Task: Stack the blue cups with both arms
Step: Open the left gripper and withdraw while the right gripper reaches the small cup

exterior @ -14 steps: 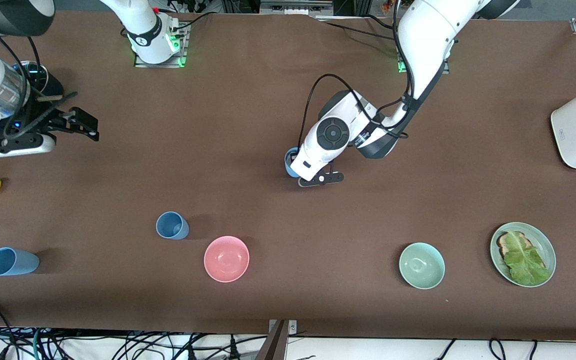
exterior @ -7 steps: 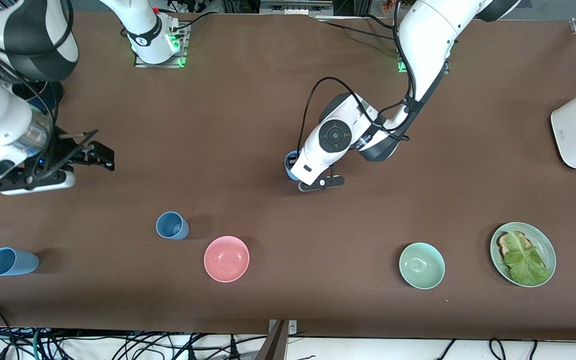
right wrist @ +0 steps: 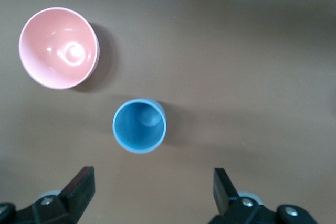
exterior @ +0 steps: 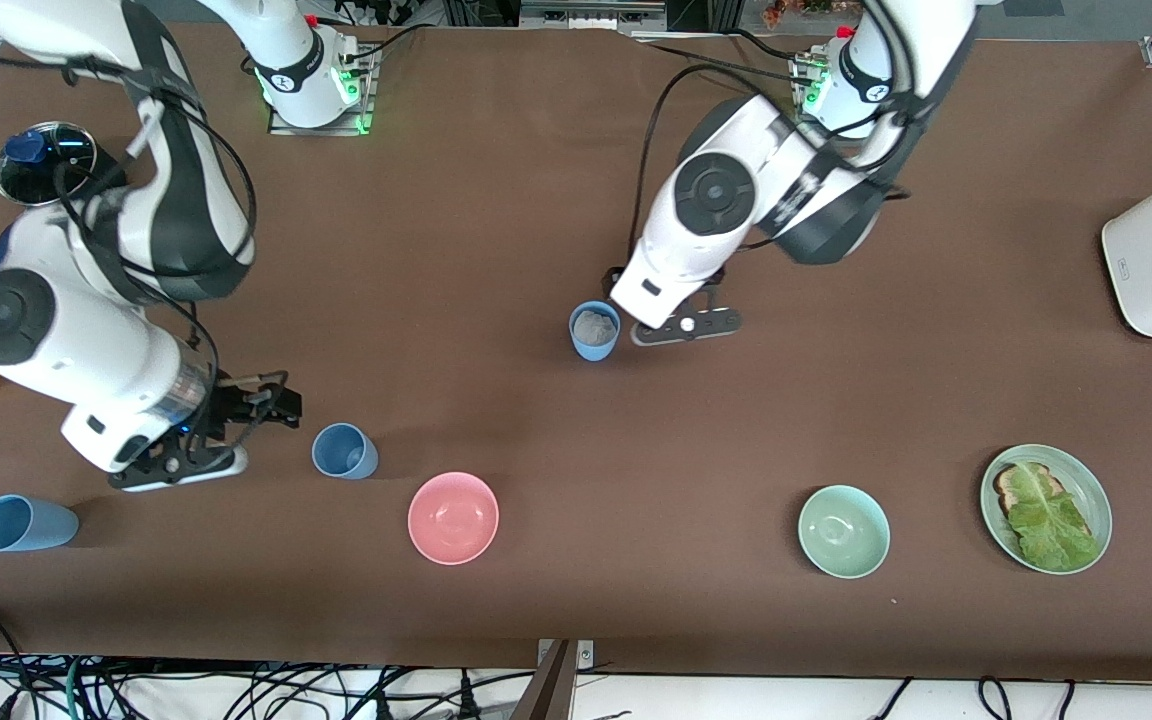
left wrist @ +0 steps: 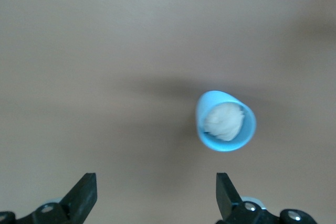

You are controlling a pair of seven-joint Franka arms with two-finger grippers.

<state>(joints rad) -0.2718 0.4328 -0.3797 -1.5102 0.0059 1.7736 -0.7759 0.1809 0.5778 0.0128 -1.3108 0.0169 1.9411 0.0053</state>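
Nearest the front camera, one blue cup (exterior: 24, 523) stands upright toward the right arm's end of the table. The pink bowl (exterior: 453, 517) and the pale green bowl (exterior: 843, 531) sit in the same near band and are no part of the task.

A little farther from the camera, a second blue cup (exterior: 344, 451) stands upright on the table (exterior: 536, 180), just beside the pink bowl. My right gripper (exterior: 258, 405) hangs over the table just beside this cup, fingers spread wide and holding nothing; in the right wrist view the cup (right wrist: 139, 125) lies ahead of the fingers, not yet between them.

Farther again, near the table's middle, a third blue cup (exterior: 595, 331) stands upright with something pale inside (left wrist: 224, 121). My left gripper (exterior: 688, 325) is beside it, fingers apart, empty.

Step in hand, as I judge it: approach for the first pick. Next move: centre the right gripper over its cup, descend, then close on the wall.
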